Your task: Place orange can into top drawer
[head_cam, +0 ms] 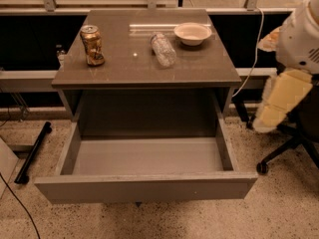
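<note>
Camera view puts my gripper [263,122] at the low end of my arm near the right edge, beside the cabinet [144,76] and well apart from the orange can [92,45]; how far open it is I cannot tell. The can stands upright at the cabinet top's left, with a plastic bottle [163,49] and a bowl [192,33] to its right. The top drawer [144,187] hangs pulled out below.

On the bench [124,69] the orange can [92,45] is set left, bottle [163,50] middle, bowl [192,33] behind-right — top drawer [144,188] is pulled out below, gripper [261,123] held off right.
</note>
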Robot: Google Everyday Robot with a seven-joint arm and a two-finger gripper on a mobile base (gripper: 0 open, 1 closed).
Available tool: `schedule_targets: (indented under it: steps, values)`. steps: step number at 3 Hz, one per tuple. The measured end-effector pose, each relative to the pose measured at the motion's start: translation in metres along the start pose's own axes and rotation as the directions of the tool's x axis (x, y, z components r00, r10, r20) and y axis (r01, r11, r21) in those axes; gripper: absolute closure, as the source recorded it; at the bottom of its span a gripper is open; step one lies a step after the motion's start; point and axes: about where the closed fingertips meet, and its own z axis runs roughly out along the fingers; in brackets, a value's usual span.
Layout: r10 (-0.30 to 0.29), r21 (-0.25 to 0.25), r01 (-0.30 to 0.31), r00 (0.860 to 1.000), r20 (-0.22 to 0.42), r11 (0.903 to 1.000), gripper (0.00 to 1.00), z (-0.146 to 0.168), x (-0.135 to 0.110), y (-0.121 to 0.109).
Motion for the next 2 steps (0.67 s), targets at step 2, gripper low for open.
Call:
schedule_targets:
  steps: [2]
  values:
    - [0.006,0.006,-0.007,0.994,0.106,1.0000,0.00,0.0145,-0.0418,-0.0107]
